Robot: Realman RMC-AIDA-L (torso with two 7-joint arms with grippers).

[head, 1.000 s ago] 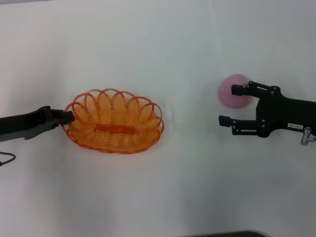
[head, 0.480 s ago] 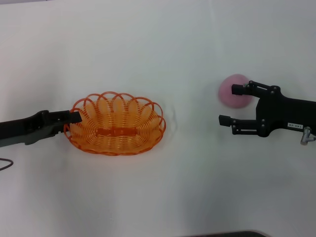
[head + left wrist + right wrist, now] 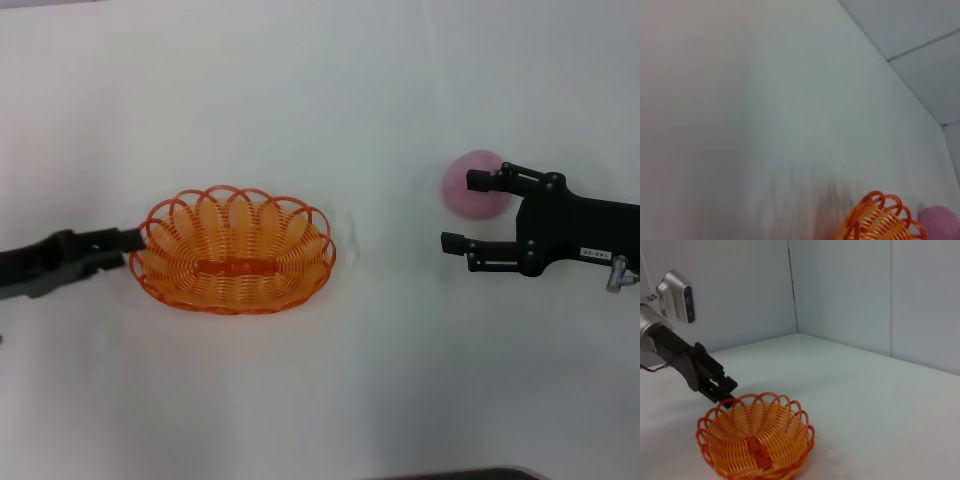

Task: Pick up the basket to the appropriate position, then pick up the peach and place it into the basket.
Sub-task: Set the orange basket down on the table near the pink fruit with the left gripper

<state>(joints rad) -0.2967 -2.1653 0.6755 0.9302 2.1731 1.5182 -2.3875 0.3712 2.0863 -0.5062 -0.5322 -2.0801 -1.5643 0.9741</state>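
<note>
Your right gripper (image 3: 462,212) stands with its jaws spread wide, one fingertip lying over the near edge of the round soft pink toy peach (image 3: 472,185) and the other well clear at about 6 o'clock of it. Nothing is between the jaws; the peach lies just at 12 o'clock of the gap rather than inside it. It looks light and yielding, so it should squash a little and may roll on the smooth white table (image 3: 400,380). Take it across its widest middle, jaws on opposite sides, and close gently.

Your left gripper (image 3: 128,240) sits at 9 o'clock of the shallow oval orange wire-like plastic basket (image 3: 238,250), its tip right at the looped rim; its jaws are parted, not pinched on a loop, though whether they are still opening, I cannot tell. The basket rests flat on the table, well apart from the peach, at roughly 9 o'clock of it. It looks light, springy and open-weave, so a rim loop is your natural hold. Expect it to slide if nudged.
</note>
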